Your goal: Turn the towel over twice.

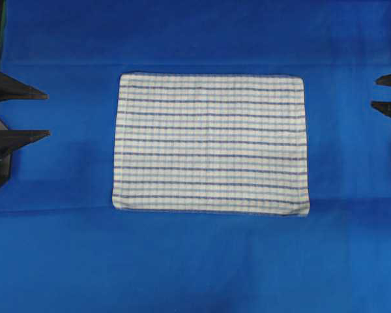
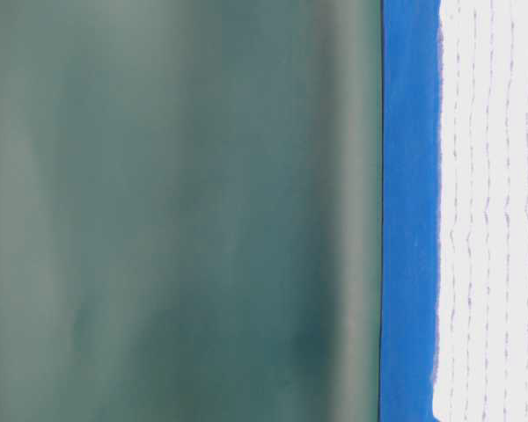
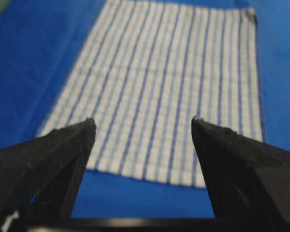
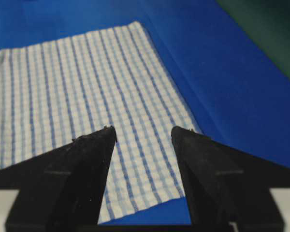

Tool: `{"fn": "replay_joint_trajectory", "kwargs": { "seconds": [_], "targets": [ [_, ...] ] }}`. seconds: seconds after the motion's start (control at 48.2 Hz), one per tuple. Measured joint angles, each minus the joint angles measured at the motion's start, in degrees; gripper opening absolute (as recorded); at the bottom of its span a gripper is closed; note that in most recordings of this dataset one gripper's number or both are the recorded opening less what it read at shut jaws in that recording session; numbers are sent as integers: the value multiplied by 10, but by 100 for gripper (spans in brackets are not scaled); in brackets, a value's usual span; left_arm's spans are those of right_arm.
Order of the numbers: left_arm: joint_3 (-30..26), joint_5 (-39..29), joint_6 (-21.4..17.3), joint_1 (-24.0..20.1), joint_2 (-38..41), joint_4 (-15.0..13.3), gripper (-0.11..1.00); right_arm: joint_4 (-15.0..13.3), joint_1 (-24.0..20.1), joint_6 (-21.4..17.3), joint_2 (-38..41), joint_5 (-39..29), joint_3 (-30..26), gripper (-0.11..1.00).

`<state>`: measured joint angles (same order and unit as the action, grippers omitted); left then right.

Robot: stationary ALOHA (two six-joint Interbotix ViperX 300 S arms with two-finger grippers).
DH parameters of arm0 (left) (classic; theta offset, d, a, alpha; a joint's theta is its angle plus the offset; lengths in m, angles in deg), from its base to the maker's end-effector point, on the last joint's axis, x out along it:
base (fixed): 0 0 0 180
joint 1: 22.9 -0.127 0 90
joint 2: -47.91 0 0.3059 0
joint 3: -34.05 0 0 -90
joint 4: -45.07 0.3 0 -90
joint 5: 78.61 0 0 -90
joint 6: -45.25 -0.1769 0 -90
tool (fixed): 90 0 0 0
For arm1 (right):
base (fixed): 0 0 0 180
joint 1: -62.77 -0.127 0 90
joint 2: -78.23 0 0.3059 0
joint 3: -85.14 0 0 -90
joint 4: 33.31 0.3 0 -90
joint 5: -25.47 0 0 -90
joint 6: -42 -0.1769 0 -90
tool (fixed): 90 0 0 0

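towel (image 1: pixel 210 143): spread flat mid-bench, white weave with thin dark-blue stripes and faint light-blue checks, hemmed, corners a bit rounded
bench (image 1: pixel 195 267): covered in plain blue cloth, bare all around the towel
left gripper (image 1: pixel 48 115): at the left edge, jaws wide apart, holding nothing
right gripper (image 1: pixel 374 92): at the right edge, jaws apart too, nothing between them

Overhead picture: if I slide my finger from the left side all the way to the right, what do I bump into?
Left gripper, jaws open → bare blue table covering → striped towel lying flat → more blue covering → right gripper, jaws open.
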<state>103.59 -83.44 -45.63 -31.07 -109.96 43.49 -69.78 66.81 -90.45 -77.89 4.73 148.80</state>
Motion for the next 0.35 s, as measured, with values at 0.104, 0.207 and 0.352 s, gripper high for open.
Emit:
{"fn": "replay_joint_trajectory", "kwargs": {
  "seconds": [0.104,0.207,0.352],
  "targets": [
    [3,4,-1,-1,-2,0,75,0,1,0,3,8,1,57],
    [3,6,0,-1,-2,0,75,0,2,0,3,10,1,57],
    [3,5,0,-1,-2,0,75,0,1,-1,3,10,1,57]
  ]
}}
